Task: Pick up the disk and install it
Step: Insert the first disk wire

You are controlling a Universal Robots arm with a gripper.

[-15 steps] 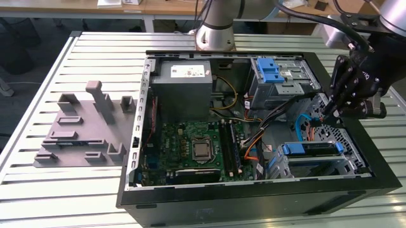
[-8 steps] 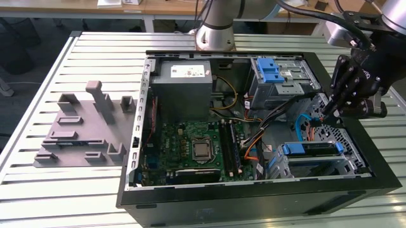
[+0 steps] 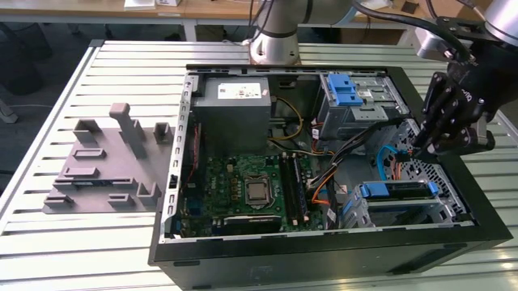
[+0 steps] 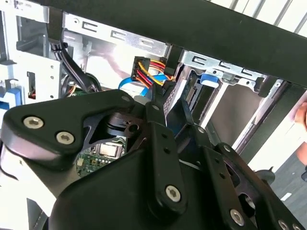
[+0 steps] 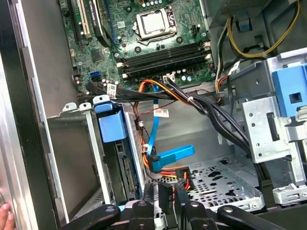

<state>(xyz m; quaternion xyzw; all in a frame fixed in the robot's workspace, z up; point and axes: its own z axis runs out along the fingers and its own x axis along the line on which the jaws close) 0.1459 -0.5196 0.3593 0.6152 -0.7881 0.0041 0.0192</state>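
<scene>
The disk (image 3: 396,190) sits in the lower drive cage (image 3: 449,209) of the open computer case, at the exterior view's right, with blue rails along its sides. In the first wrist view the disk (image 5: 124,175) stands on edge in that cage under a blue tab (image 5: 112,123). My gripper (image 3: 419,150) hovers just above and behind the cage, over the case's right wall, apart from the disk. Its fingers (image 5: 158,196) are part open with nothing between them, close to a blue data cable (image 5: 168,157) and orange wires. The gripper (image 4: 168,112) points toward the cage in the second wrist view.
The motherboard (image 3: 251,188) fills the case floor, and a grey metal box (image 3: 235,103) stands at the back. An upper bay carries a blue ridged tab (image 3: 348,91). Black cable bundles (image 5: 220,115) cross beside the cage. A grey fixture (image 3: 105,163) lies on the slatted table. A hand (image 5: 5,213) rests by the case.
</scene>
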